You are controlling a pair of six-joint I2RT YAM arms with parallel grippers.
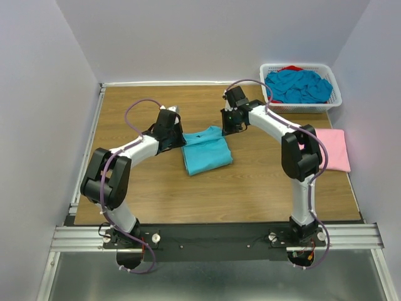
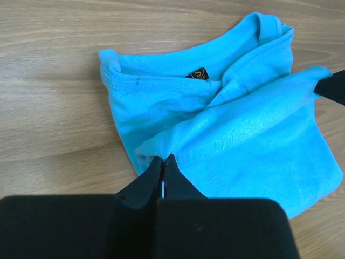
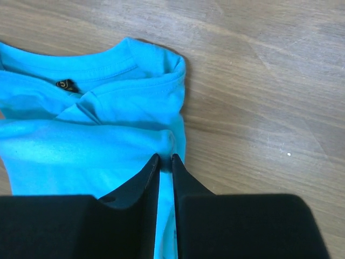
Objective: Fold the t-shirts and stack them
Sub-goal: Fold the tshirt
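A: Top view first. What lies about?

B: Wood-grain table (image 1: 150,188), pale walls on three sides. A folded turquoise t-shirt (image 1: 207,153) lies mid-table. The left gripper (image 1: 180,138) is at its left edge, the right gripper (image 1: 229,125) at its far right corner. At the far right corner of the table, a white lattice basket (image 1: 294,108) holds a heap of turquoise shirts (image 1: 297,86) with a bit of red cloth (image 1: 290,68) behind. A flat folded pink t-shirt (image 1: 335,150) lies in front of the basket; the right arm (image 1: 299,153) covers its left edge.

A: Left wrist?

B: Left gripper (image 2: 163,162) clenched on the hem of the folded-over layer. Soft knit, ribbed collar (image 2: 178,56), small black label (image 2: 198,73). The turquoise t-shirt (image 2: 253,151) is drawn to a point at the right gripper (image 2: 333,86).

A: Right wrist?

B: Right gripper (image 3: 165,159): black fingers a narrow slit apart, blue cloth showing in the slit. Pinching or let go, cannot tell. The turquoise t-shirt (image 3: 81,145) fills the left of the view, label (image 3: 66,84) at the neck; bare table (image 3: 259,81) on the right.
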